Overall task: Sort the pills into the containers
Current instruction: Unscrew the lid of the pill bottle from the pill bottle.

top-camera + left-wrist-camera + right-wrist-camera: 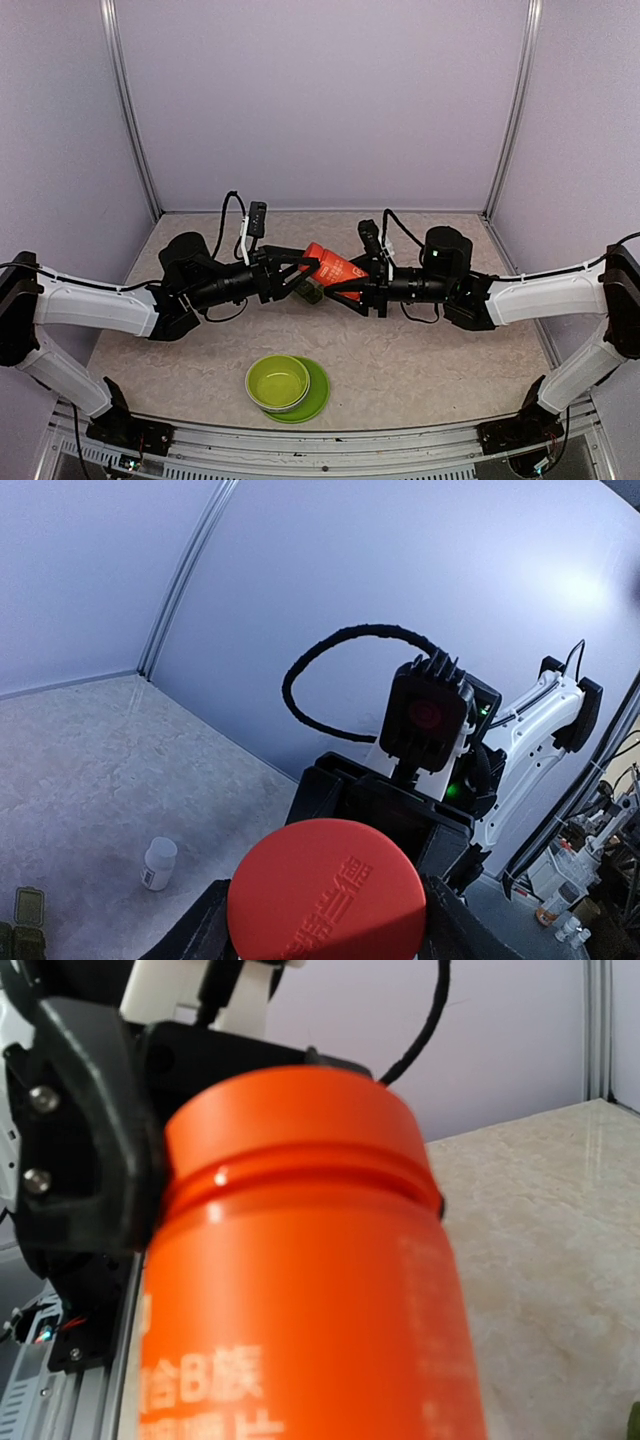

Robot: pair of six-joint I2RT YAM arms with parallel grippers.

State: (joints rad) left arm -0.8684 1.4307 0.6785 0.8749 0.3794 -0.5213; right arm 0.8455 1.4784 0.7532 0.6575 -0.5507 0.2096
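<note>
- R gripper (352, 287) pinching orange-red bottle (335, 266) body.
- L gripper (304, 271) jaws flank its cap (327, 890); can't tell if gripping.
- Containers (310, 293) just below both grippers.

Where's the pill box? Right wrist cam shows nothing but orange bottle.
Observer: Top view shows the dark green containers on the table, just below the cap end of the orange-red bottle.
Operator: Anything else out there?
Observer: A lime-green bowl sits on its plate near the front edge, between the arm bases.
Operator: That all?
Observer: No. The left wrist view shows a small white bottle standing upright on the table near the containers.
</note>
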